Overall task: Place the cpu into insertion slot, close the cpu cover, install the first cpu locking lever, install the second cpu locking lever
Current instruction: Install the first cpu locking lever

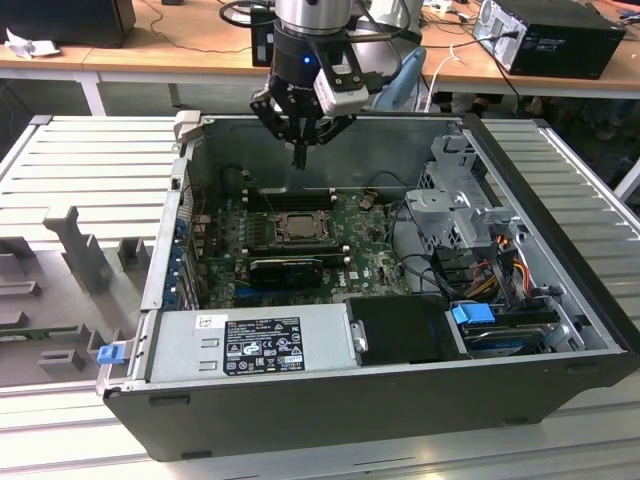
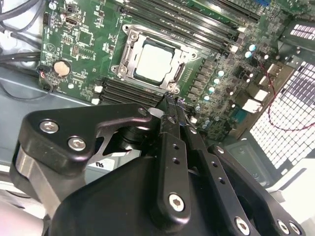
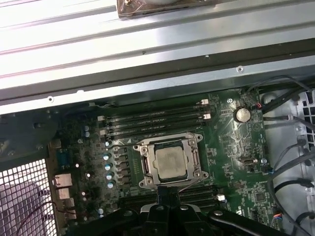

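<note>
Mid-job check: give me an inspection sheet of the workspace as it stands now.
Surface: ribbed metal table carrying the open computer case.
Job's things: cpu lies flat on the motherboard, with the cpu cover framing it.
Clutter: grey fixture blocks on the table at the exterior view's left.
Grippers: gripper shut, empty, above the board near the cpu.
Cables: black leads beside the board; coloured wires by the drive cage.
Surroundings: wooden bench behind, with a black box.
</note>
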